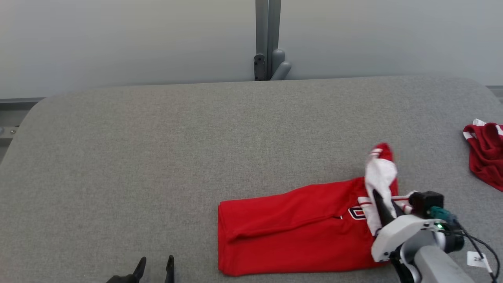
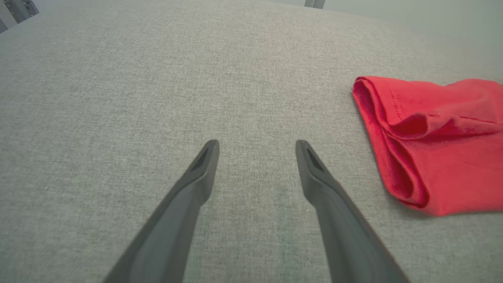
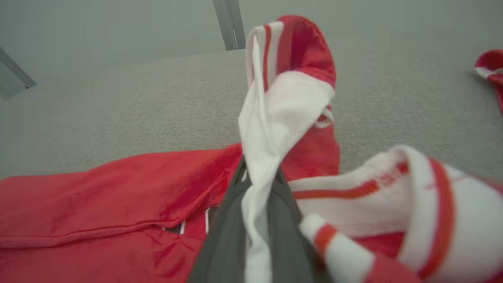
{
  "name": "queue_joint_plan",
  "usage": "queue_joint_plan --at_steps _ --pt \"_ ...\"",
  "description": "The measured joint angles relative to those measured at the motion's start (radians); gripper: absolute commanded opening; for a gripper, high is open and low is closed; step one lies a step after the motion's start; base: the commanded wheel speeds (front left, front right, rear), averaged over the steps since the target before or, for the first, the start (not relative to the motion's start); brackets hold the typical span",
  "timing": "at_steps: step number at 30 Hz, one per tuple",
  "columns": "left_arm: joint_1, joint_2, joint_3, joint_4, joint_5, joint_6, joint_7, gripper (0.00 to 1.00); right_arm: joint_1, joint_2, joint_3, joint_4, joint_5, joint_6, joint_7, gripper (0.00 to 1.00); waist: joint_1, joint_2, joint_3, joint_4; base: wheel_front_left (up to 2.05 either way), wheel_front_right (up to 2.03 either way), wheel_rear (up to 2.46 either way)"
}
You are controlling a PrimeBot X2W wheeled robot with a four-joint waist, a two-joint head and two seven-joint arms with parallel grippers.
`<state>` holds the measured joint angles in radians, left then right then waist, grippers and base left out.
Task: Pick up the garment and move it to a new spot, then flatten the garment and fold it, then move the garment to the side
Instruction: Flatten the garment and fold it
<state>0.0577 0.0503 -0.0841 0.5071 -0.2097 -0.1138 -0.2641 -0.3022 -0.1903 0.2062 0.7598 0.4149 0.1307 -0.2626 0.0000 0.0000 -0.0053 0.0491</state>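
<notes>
Right claw (image 3: 259,177) clamps the shirt (image 1: 290,232) by its white sleeve (image 3: 275,106); left claw (image 2: 255,149) idles apart at seven o'clock. Soft, light, floppy, I'd guess; grip hems.

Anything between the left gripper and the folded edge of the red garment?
Nothing: the stretch from the left gripper to the garment is bare grey surface, as seen in the left wrist view.
</notes>
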Motion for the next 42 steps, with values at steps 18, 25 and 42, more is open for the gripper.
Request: queue_joint_plan --at_steps 18,25,42 --pt "0.002 -0.001 -0.100 0.030 -0.013 -0.001 0.000 1.00 -0.037 0.108 0.434 -0.110 0.106 0.000 0.111 0.00 0.0000 0.0000 -0.018 0.121 0.00 0.00 0.00" --pt "0.003 -0.001 -0.081 0.038 -0.006 -0.005 0.000 1.00 -0.085 0.131 0.465 0.002 0.150 0.000 0.059 1.00 0.0000 0.0000 -0.015 0.207 0.00 0.00 0.00" --pt "0.014 -0.001 -0.054 0.018 -0.007 0.008 0.000 1.00 -0.015 0.043 0.264 -0.197 0.181 0.000 0.001 1.00 0.0000 0.0000 -0.032 0.103 0.00 0.00 0.00"
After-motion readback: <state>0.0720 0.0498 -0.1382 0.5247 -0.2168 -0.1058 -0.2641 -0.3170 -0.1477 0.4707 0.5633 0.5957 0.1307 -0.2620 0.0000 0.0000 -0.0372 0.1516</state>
